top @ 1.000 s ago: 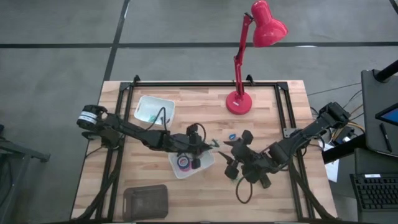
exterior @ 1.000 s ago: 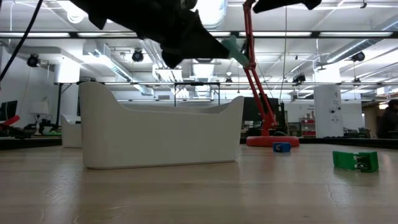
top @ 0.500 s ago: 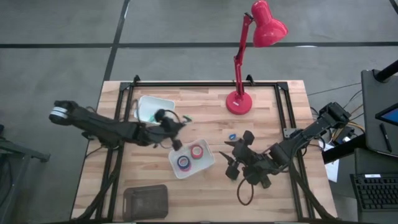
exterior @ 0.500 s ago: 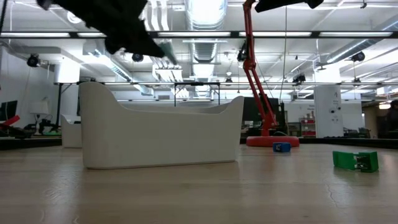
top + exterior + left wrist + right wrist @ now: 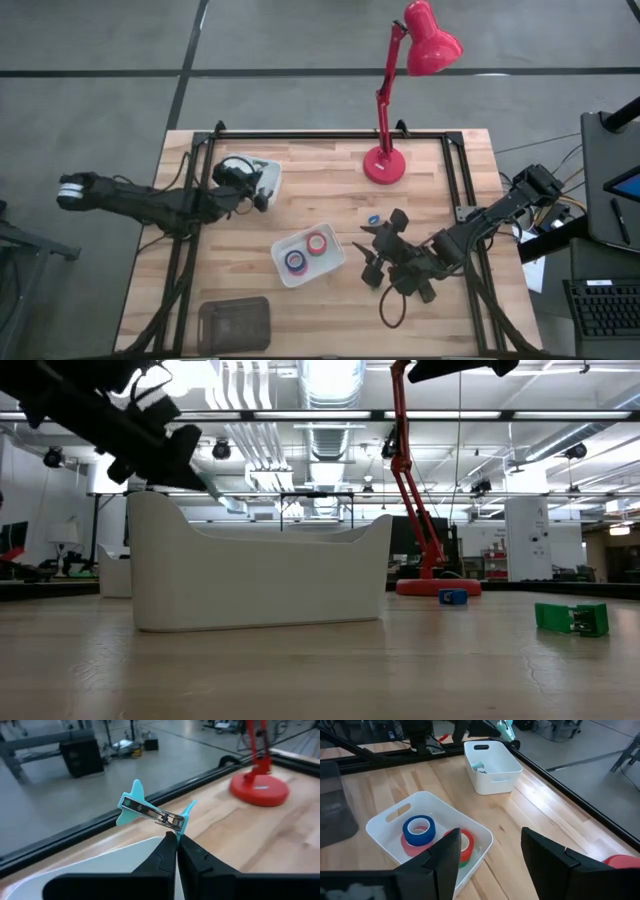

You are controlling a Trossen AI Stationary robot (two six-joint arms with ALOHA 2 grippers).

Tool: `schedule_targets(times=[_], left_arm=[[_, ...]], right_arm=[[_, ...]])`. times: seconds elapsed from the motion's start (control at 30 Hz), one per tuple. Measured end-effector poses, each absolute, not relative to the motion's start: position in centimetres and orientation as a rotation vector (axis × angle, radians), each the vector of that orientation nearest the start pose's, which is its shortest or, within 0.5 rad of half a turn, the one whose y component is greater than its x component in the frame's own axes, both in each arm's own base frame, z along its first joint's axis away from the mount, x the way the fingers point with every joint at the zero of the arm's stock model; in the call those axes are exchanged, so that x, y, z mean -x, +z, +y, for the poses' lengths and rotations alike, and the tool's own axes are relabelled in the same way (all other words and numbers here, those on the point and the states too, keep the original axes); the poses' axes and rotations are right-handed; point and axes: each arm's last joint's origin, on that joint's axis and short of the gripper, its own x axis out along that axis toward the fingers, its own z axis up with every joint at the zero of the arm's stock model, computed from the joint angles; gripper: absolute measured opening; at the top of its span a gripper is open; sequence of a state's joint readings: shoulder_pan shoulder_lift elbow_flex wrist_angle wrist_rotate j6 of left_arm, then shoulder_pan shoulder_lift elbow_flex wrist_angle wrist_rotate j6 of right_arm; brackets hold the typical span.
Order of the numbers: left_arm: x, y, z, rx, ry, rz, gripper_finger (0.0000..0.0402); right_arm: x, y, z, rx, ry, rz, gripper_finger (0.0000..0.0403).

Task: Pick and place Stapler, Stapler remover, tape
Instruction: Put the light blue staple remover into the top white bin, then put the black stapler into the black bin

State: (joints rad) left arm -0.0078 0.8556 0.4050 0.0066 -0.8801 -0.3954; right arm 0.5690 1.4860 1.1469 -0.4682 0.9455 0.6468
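My left gripper [image 5: 173,851] is shut on a teal staple remover [image 5: 152,812] above the far-left white bin [image 5: 240,172], where a teal item [image 5: 477,767] lies. The remover also shows in the right wrist view [image 5: 506,729]. A blue tape roll [image 5: 419,827] on a pink one and a red roll [image 5: 465,843] on a green one lie in the middle white bin [image 5: 335,258]. My right gripper [image 5: 368,263] hangs open just right of that bin. No black stapler shows. My left gripper pinches the staple remover between its two fingertips [image 5: 169,840], at the metal end beside one teal wing [image 5: 186,812]. The remover is lifted clear over the bin. It sticks out beyond the fingertips, and its other wing [image 5: 134,795] points away from them.
A red desk lamp stands on its round base [image 5: 383,165] at the far side. A small blue item [image 5: 373,219] and a green one [image 5: 571,618] lie on the wood near my right gripper. A dark tray [image 5: 235,322] sits at the near-left corner. A black frame edges the table.
My left gripper has swung from above the middle bin toward the table's far-left, and now stands over the far-left bin with the teal remover still in its fingers. The tape rolls in the middle bin have come into sight.
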Motion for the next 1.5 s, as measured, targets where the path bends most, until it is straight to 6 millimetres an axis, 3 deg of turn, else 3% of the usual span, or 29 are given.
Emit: schedule_targets(times=[0.27,0.67,0.8,0.97,1.37,1.5], left_arm=[[-16.6,19.8,3.8,0.233,0.927,0.286,0.0006],[-16.4,19.3,4.2,0.252,0.919,0.322,0.0007],[-16.1,18.9,4.3,0.370,0.913,0.381,0.0008],[-16.0,19.2,4.6,0.381,0.929,0.407,0.0006],[-15.9,18.8,4.6,0.426,0.940,0.411,0.0044],[-16.2,19.5,4.7,0.427,0.929,0.379,0.0060]], right_arm=[[-27.1,28.0,14.6,-0.062,-0.518,0.442,0.0194],[-27.1,27.8,14.5,-0.060,-0.519,0.444,0.0194],[-27.1,27.8,14.5,-0.061,-0.519,0.444,0.0195],[-27.1,27.8,14.6,-0.060,-0.519,0.444,0.0195],[-27.1,27.6,14.5,-0.051,-0.519,0.450,0.0195],[-27.1,27.5,14.5,-0.049,-0.519,0.452,0.0194]])
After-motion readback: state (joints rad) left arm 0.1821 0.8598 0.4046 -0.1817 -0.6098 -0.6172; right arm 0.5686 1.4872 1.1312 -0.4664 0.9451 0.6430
